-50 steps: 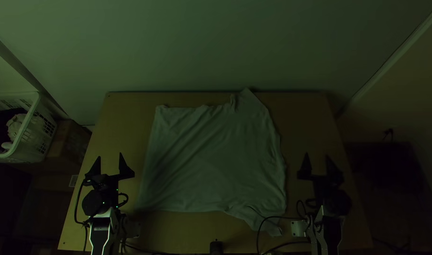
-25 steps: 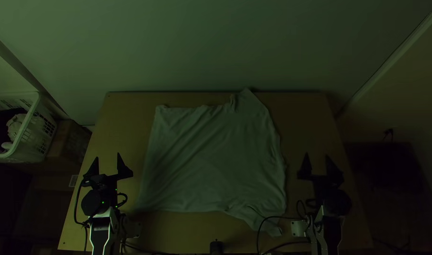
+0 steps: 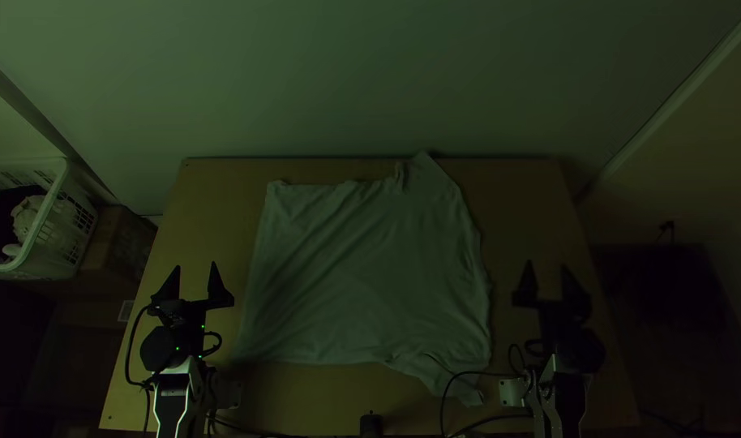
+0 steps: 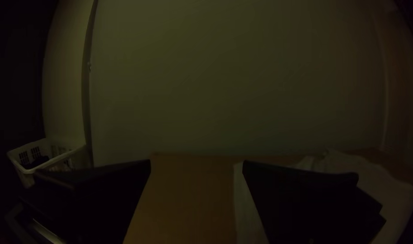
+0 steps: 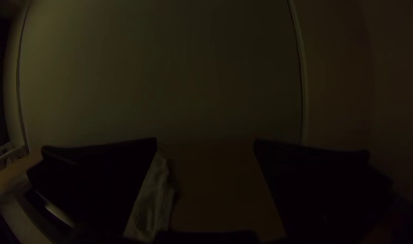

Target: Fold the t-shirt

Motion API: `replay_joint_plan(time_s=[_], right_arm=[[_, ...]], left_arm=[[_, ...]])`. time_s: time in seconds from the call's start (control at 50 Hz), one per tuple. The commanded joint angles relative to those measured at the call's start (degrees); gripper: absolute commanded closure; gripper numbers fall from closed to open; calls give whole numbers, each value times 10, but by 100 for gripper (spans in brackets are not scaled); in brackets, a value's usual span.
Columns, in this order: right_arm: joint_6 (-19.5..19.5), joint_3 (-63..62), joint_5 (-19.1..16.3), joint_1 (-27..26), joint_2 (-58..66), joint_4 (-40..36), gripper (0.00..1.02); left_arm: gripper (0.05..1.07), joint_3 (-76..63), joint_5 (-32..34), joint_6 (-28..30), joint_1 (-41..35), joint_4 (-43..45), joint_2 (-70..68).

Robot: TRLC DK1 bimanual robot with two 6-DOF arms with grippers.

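A pale t-shirt [image 3: 362, 268] lies spread on the table, lightly wrinkled, one corner sticking out at the far edge and a sleeve-like part at its near right. My left gripper [image 3: 195, 269] stands open to the left of the shirt, touching nothing. My right gripper [image 3: 549, 269] is open too, to the right of the shirt. In the left wrist view, the left gripper [image 4: 196, 163] has table and part of the shirt [image 4: 247, 203] beyond its spread fingers. In the right wrist view, the right gripper [image 5: 205, 141] is spread apart near the shirt's edge [image 5: 152, 199].
The wooden table [image 3: 212, 219] has bare strips on both sides of the shirt. A white basket [image 3: 62, 203] with clothes stands off the left edge, beside a brown box [image 3: 115, 243]. A black cable [image 3: 445, 397] loops over the shirt's near right part. A small dark object [image 3: 371, 425] sits at the near edge.
My left gripper has shifted slightly to the right. The right gripper has stayed in about the same place. The shirt lies as before.
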Motion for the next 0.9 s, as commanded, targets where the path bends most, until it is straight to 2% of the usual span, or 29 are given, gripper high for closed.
replay_joint_plan(time_s=[0.0, 0.08, 0.22, 0.38, 0.46, 0.88], right_arm=[[5, 1, 4, 2, -2, 77, 4], [-4, 5, 4, 14, 0, 125, 4], [-39, 20, 4, 39, 6, 151, 4], [-49, 57, 4, 41, 44, 170, 4], [-50, 94, 4, 40, 106, 195, 4], [-46, 397, 4, 33, 478, 193, 4]], left_arm=[[9, -23, 21, 3, -6, 44, -3], [9, -12, 39, 10, -11, 79, -2], [9, 21, 50, 8, -42, 106, 23], [9, 80, 49, 6, -63, 121, 98], [9, 124, 48, 6, -63, 127, 164], [9, 397, 45, 4, -55, 116, 474]])
